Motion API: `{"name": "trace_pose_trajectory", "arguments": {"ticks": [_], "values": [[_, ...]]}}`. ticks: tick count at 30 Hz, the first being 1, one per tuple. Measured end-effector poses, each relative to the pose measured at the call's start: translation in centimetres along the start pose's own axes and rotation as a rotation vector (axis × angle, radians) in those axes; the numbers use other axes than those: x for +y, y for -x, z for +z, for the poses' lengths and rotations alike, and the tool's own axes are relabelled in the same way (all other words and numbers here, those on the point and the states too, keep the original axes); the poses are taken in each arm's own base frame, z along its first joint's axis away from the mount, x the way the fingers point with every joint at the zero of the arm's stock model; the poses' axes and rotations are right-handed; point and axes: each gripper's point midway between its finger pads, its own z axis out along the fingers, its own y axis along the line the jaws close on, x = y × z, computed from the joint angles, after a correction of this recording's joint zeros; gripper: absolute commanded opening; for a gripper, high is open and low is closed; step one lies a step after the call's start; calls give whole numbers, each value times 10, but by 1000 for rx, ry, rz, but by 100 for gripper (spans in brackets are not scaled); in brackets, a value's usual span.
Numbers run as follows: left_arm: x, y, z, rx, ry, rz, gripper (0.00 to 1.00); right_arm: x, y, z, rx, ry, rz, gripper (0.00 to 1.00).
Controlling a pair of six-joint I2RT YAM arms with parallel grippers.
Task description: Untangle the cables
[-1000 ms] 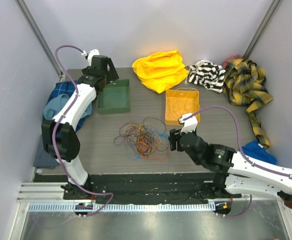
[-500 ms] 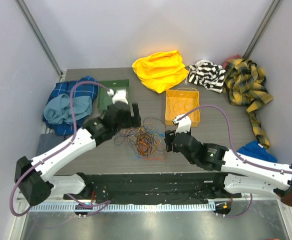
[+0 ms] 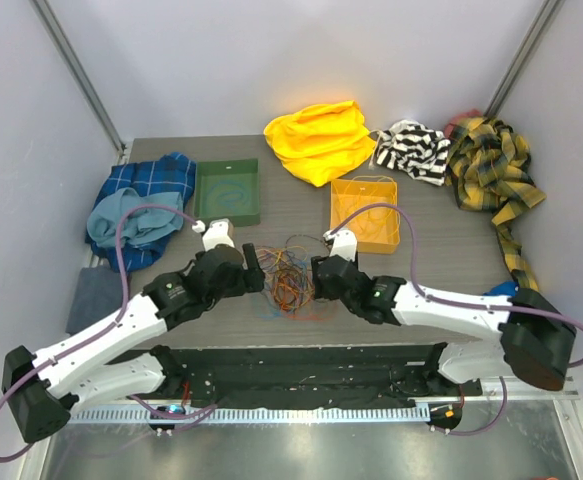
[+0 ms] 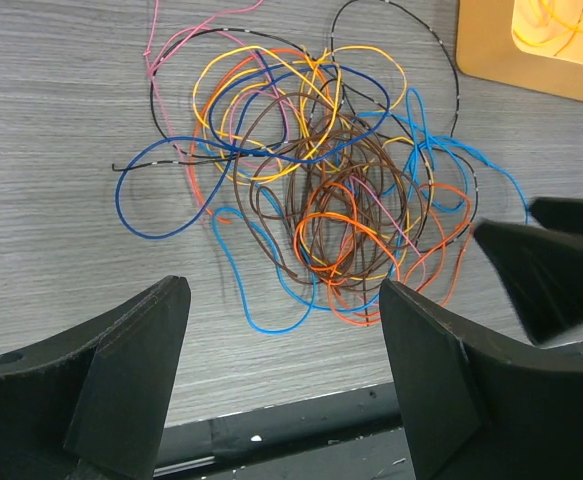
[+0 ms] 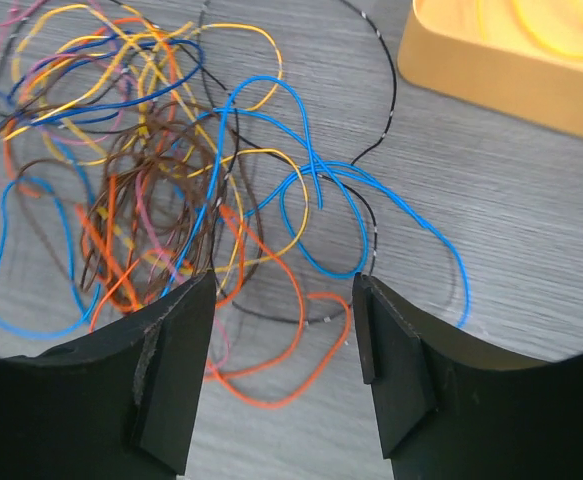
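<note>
The cables [image 3: 289,277] lie in one loose, flat tangle on the grey desk [image 3: 293,207], near its front edge. Thin strands of orange, yellow, brown, dark blue, light blue, pink and black loop over one another. The densest knot is brown and orange, while blue loops and a black strand stray outward.

Robot lab test cell. Table [image 3: 291,215] boxed in by blank pale walls [image 3: 221,60], metal posts [image 3: 76,70] rising from its far corners. Left arm [image 3: 121,325] and right arm [image 3: 451,305] mounted at the table's near edge, toothed aluminium rail [image 3: 291,413] just below them. On the table: green tray [image 3: 227,220], orange bin [image 3: 364,181], yellow cloth [image 3: 321,140] and plaid shirt [image 3: 491,165] heaped at its far edge
</note>
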Motion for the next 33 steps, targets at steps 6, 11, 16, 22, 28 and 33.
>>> {"name": "trace_pose_trajectory", "arguments": {"ticks": [6, 11, 16, 22, 28, 33], "values": [[10, -2, -10, -24, -14, -33, 82, 8, 0, 27, 11, 20, 114, 63], [19, -5, -16, -41, -19, -49, 82, 22, 27, 43, -34, 50, 175, 62], [23, -8, -18, -40, -17, -59, 82, 44, 42, 76, -25, 71, 195, 61], [27, -7, -23, -51, -18, -68, 82, 40, 21, 97, 32, 38, 184, 58], [31, -7, -25, -60, -11, -69, 83, 38, 22, 99, 29, 32, 191, 56], [32, -7, -25, -57, -9, -68, 83, 38, 21, 99, 30, 30, 193, 54]]}}
